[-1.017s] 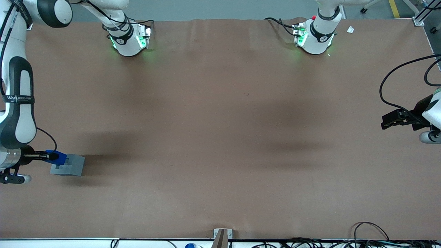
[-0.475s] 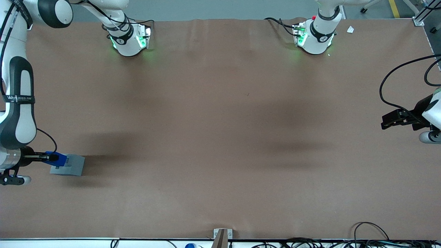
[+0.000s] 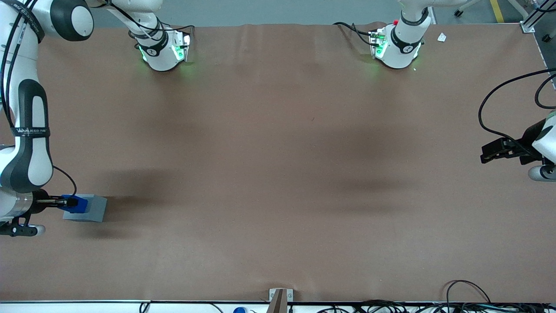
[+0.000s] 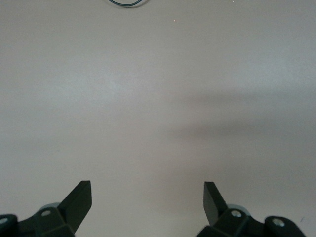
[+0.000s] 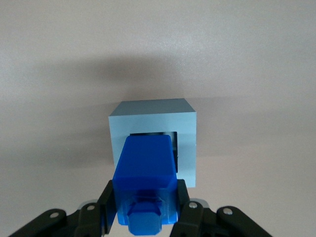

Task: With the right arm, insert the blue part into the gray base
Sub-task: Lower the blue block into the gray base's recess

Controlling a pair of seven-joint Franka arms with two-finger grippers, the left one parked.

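The black 2-finger hand gripped the small bright-blue plastic block just above the light-gray boxy base, its lower end at the base's square socket.

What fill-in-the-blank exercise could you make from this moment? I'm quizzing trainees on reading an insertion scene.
1. The gripper is shut on the ____ part.
2. That part is held directly above the ____ base.
3. The socket in the base's top face is ____ in outline.
4. The base rests on the brown table toward the ____ arm's end.

Missing words: blue; gray; square; working
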